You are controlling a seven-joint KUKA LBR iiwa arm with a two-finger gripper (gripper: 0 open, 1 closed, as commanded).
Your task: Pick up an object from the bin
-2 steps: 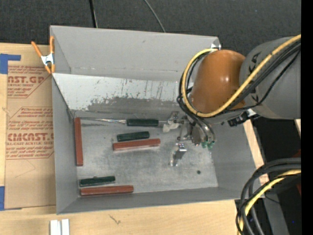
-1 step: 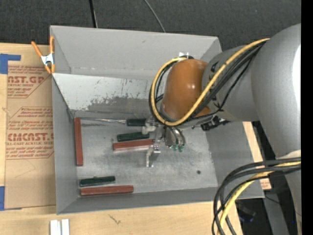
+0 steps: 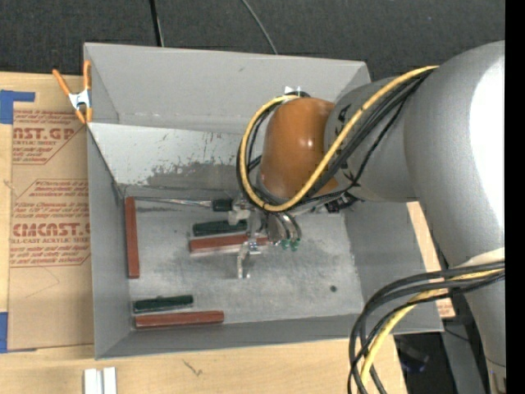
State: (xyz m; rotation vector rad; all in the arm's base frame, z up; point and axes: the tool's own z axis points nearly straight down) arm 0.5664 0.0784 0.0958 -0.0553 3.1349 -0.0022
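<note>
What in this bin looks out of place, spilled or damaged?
Nothing looks broken or spilled. One brown stick lies along the bin's left wall, a green stick and another brown one at the front, two more sticks by the hand.

The only lettering stands on the cardboard sheet (image 3: 41,179) lying flat to the left of the bin (image 3: 205,80), printed in red. On its far part, large letters cut off at the sheet's left edge read "CAST.GP", and a smaller line under them looks like "CAST ACRYLIC SHEET". Nearer, the same print comes again: large letters that look like "CHCAST.C" and, below them, "LL-CAST ACRYLIC SHEET". Finer red lines follow each block — too small to read.
</note>
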